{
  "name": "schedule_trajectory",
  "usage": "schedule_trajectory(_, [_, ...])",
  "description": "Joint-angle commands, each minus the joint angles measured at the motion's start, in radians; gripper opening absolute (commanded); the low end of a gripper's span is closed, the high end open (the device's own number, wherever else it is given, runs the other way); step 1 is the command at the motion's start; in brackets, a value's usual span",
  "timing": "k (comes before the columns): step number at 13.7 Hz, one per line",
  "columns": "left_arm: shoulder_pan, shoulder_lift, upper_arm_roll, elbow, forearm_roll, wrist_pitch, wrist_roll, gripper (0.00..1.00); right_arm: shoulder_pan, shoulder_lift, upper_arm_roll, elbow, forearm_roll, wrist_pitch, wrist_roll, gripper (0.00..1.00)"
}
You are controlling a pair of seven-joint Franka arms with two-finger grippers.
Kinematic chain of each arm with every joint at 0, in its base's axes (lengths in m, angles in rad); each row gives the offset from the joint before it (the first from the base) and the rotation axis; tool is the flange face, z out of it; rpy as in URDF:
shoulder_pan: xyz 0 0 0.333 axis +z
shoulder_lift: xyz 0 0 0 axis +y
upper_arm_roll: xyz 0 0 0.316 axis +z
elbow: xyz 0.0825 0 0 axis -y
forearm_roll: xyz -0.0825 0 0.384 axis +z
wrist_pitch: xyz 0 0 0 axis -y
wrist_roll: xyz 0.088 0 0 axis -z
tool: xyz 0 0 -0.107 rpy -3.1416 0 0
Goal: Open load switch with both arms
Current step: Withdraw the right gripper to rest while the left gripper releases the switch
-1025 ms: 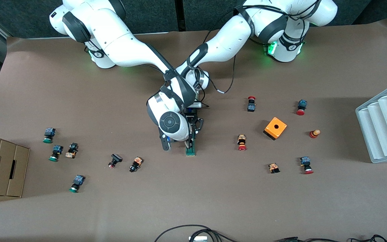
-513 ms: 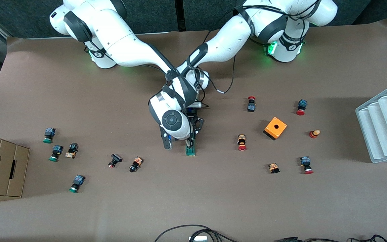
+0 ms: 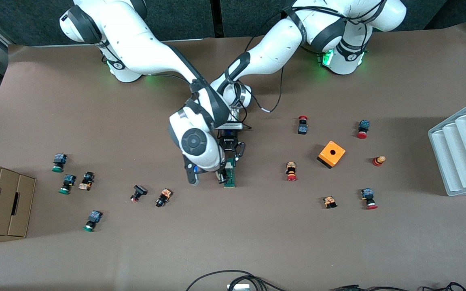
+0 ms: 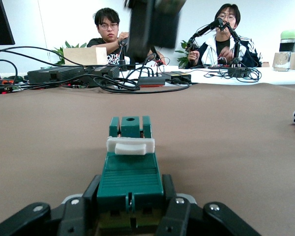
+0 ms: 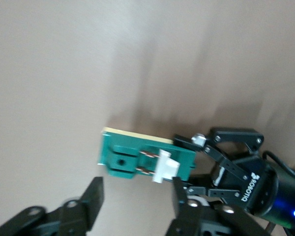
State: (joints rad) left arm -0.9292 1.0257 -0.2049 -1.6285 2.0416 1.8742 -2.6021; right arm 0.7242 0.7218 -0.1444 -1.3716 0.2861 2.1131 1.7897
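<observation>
Dark-green load switch (image 3: 229, 176): flat on brown table (image 3: 257, 242), mid-table, between both arms' ends; white slider (image 4: 130, 146) partway along body
left gripper (image 4: 130, 209): clamped on switch end farthest from front camera
right gripper (image 5: 132, 196): fingers spread, over switch, holding nothing
step in hand, judged: right gripper backing off; keep left clamp firm, open right fingers clear of slider, lift away from body, no twisting
cardboard box (image 3: 2, 202): at right arm's end; contents hidden
white tray (image 3: 463, 149): at left arm's end; grooves look empty
</observation>
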Motion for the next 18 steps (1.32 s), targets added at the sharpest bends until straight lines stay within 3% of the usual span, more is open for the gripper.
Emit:
schedule_trajectory(1, [-0.004, 0.048, -0.002, 0.032, 0.005, 0.010, -0.006, 0.58, -0.055, -0.073, -0.003, -0.003, -0.021, -0.067, -0.172, 0.98])
schedule_trajectory(2, [-0.004, 0.048, -0.002, 0.032, 0.008, 0.010, -0.004, 0.63, -0.083, -0.085, -0.003, -0.003, -0.019, -0.091, -0.246, 0.98])
schedule_trajectory(3, [-0.004, 0.047, -0.002, 0.032, 0.009, 0.010, -0.012, 0.88, -0.109, -0.116, -0.004, -0.003, -0.022, -0.122, -0.306, 0.98])
schedule_trajectory(4, [-0.002, 0.037, -0.004, 0.032, 0.003, 0.010, -0.006, 1.00, -0.142, -0.143, -0.004, -0.003, -0.025, -0.157, -0.397, 0.98])
schedule_trajectory(7, [-0.002, 0.034, -0.002, 0.032, 0.006, 0.010, -0.003, 1.00, -0.230, -0.247, -0.001, -0.018, -0.082, -0.276, -0.683, 0.99])
schedule_trajectory(13, [0.000, -0.015, -0.007, 0.019, -0.029, 0.026, 0.002, 1.00, -0.475, -0.533, 0.005, -0.160, -0.122, -0.462, -1.312, 0.99])
schedule_trajectory(15, [0.000, -0.035, -0.008, 0.009, -0.035, 0.032, 0.003, 1.00, -0.547, -0.637, 0.005, -0.254, -0.197, -0.455, -1.557, 0.99])
schedule_trajectory(18, [0.004, -0.084, -0.011, -0.020, -0.099, 0.057, 0.097, 1.00, -0.624, -0.714, 0.005, -0.314, -0.214, -0.458, -1.722, 0.99])
